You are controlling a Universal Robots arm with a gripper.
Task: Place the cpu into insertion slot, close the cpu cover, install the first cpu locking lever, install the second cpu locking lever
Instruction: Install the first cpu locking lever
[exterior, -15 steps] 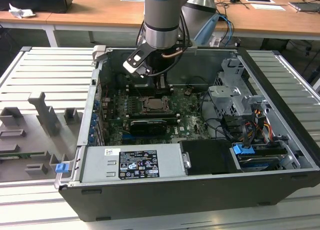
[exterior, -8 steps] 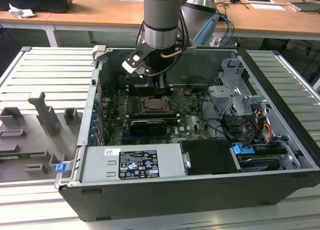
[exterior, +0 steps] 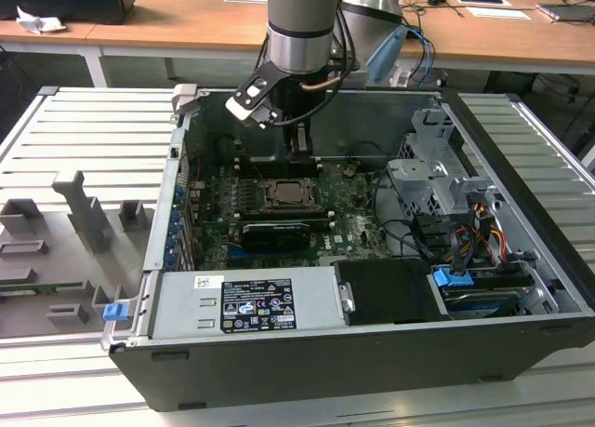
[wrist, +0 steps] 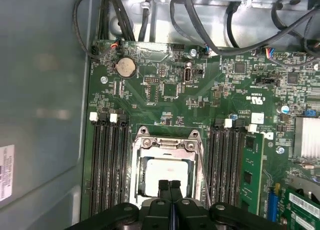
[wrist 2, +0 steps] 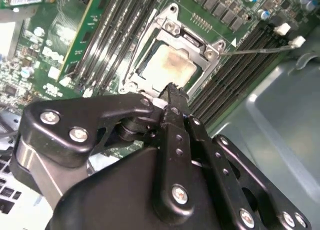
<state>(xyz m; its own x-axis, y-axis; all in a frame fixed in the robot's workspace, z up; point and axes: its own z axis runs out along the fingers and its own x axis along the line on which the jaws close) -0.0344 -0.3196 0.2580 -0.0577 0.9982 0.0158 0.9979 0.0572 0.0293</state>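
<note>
Ribbed grey metal forms the table that carries an open computer case.

Directly beneath the claw tips, the cpu lies in the insertion slot, its pale metal face up. The cpu cover lies flat around it, framing the chip in its window. The claw fingers are pressed together with no gap and nothing between them. Their tips sit just over the edge of the chip nearest the claw.

Rows of black memory slots flank the claw on both sides. Beyond the socket from the claw, the first wrist view shows a coin cell on the green board and black cables at the case wall.

The second wrist view adds a thin wire lever running out from one cover corner across the memory slots.

In the exterior view the arm descends vertically into the case. A white camera block sits beside its wrist, and the claw hangs above the board.
</note>
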